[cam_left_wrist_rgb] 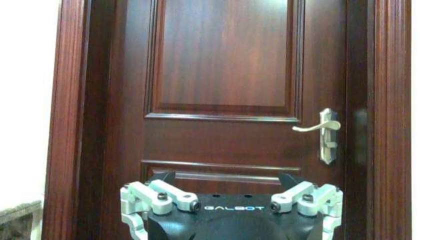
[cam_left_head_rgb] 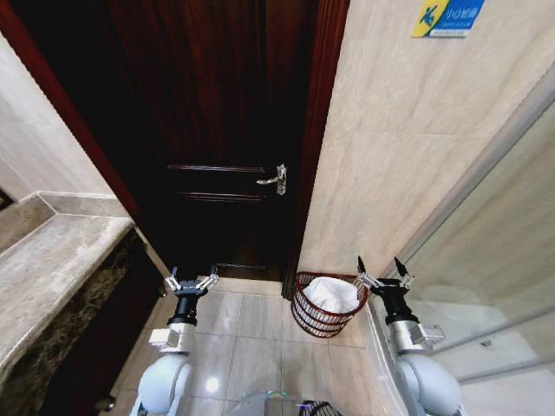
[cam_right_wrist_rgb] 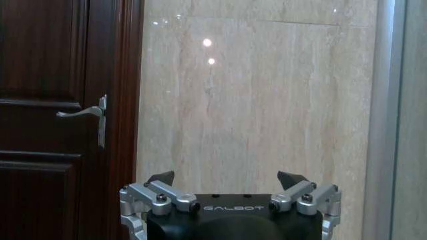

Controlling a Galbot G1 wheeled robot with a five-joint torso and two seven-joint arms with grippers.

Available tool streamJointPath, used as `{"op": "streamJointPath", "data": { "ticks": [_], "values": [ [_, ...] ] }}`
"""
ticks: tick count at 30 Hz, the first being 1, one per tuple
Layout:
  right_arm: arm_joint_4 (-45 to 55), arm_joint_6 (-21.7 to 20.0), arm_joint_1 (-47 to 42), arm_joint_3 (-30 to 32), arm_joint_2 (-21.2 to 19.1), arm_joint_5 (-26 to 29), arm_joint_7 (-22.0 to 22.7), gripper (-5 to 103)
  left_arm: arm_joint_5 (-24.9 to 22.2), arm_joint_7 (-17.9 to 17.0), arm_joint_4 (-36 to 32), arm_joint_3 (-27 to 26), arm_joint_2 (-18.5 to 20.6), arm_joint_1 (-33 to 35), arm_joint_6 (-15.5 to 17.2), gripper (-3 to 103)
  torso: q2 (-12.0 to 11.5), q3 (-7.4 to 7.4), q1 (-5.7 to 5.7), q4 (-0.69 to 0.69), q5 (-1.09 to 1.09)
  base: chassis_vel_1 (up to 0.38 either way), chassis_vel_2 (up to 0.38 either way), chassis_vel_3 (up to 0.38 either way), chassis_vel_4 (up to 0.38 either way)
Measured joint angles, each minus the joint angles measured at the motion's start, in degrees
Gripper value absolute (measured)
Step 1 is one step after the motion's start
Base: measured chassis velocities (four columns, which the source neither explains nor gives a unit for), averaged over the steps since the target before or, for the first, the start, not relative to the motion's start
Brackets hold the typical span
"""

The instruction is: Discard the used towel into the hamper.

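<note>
Dark wood door (cam_left_head_rgb: 221,130) fills the wall ahead, closed, its lever handle (cam_left_head_rgb: 276,179) at mid height; pale stone wall (cam_left_head_rgb: 408,147) to its right, a marble tabletop (cam_left_head_rgb: 52,260) at my left. The hamper (cam_left_head_rgb: 325,305) stands on the floor tiles (cam_left_head_rgb: 251,338) at the foot of the door frame, against the stone wall, just ahead of my right arm. A white cloth, which I take to be the towel (cam_left_head_rgb: 332,295), already lies inside it, so I judge the discard step done and only a retreat left. Right gripper (cam_left_head_rgb: 382,271) hangs beside the hamper's rim, fingers spread wide, nothing held. Left gripper (cam_left_head_rgb: 191,282) sits well apart before the door, fingers likewise spread and empty. Hard to tell: how deep the towel sits, and the hamper's base, masked by the weave.
</note>
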Motion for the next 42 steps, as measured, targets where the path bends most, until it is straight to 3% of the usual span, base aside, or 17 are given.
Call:
{"op": "streamJointPath", "data": {
  "ticks": [35, 42],
  "values": [
    [0.0, 0.0, 0.0, 0.0, 0.0, 0.0, 0.0, 100, 0.0, 0.0, 0.0, 0.0, 0.0, 0.0, 0.0, 100, 11.72, 6.37, 5.35, 0.0, 0.0, 0.0, 0.0, 0.0, 0.0],
    [0.0, 0.0, 0.0, 0.0, 0.0, 0.0, 0.0, 100, 0.0, 0.0, 0.0, 0.0, 0.0, 0.0, 0.0, 100, 12.75, 6.95, 5.8, 0.0, 0.0, 0.0, 0.0, 0.0, 0.0]
  ]
}}
